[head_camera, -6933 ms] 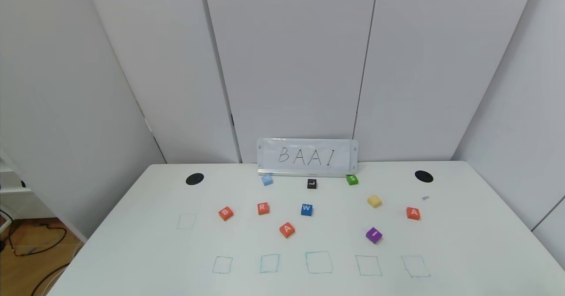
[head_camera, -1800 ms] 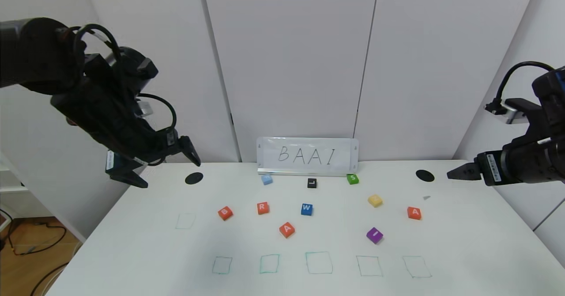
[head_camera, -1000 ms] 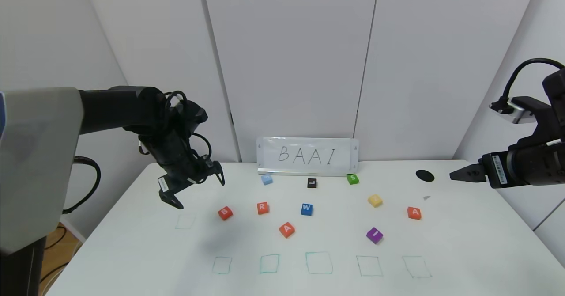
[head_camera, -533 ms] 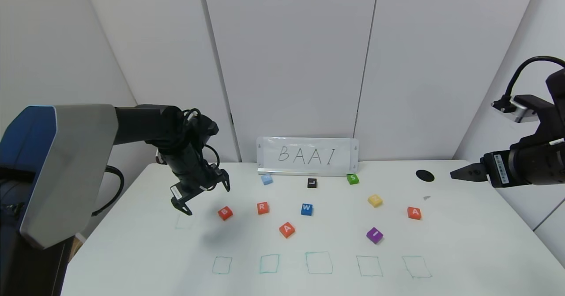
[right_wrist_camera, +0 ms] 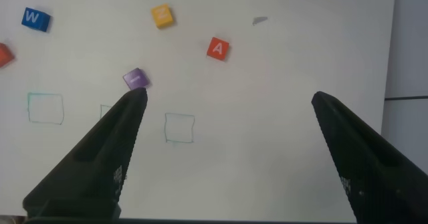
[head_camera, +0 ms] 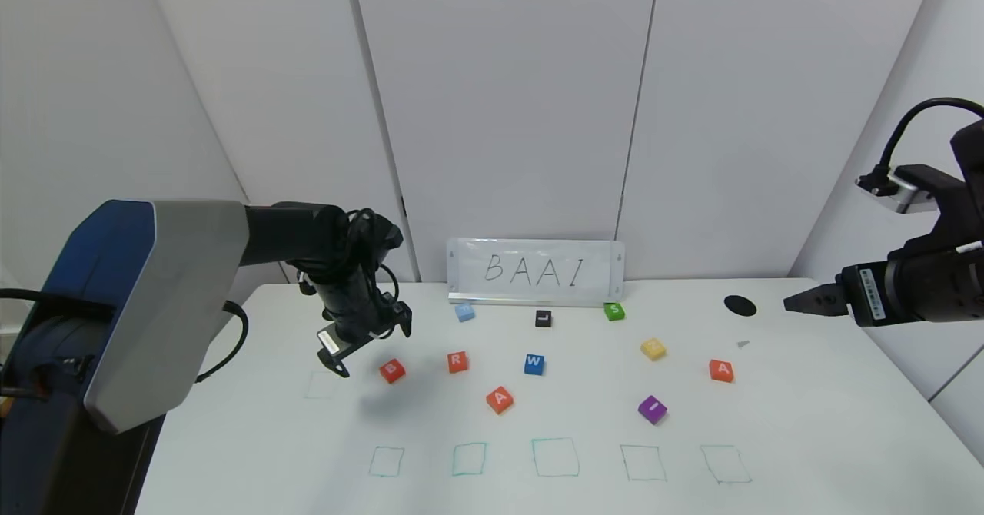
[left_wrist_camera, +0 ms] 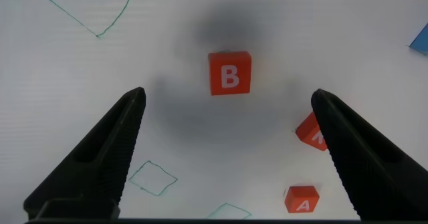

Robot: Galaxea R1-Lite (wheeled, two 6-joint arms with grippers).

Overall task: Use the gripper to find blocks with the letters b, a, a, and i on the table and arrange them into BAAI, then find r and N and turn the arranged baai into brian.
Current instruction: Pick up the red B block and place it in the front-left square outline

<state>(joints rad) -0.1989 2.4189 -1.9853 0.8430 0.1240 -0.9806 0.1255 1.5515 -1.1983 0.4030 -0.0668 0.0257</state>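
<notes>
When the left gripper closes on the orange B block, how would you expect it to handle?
The B block is low and square with flat sides, so it probably won't roll or tip. It looks small and likely light, so the open left gripper could nudge it across the smooth table.

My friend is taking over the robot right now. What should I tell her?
Left gripper: open, empty, hovering above the B block.
Right gripper: open, empty, parked above the table's right side.
Blocks: B, R, one A mid-table; purple I and second A to the right.
Done: nothing placed; the drawn squares are empty.
Left: spell BAAI, then use R and N. I cannot make out an N.
</notes>
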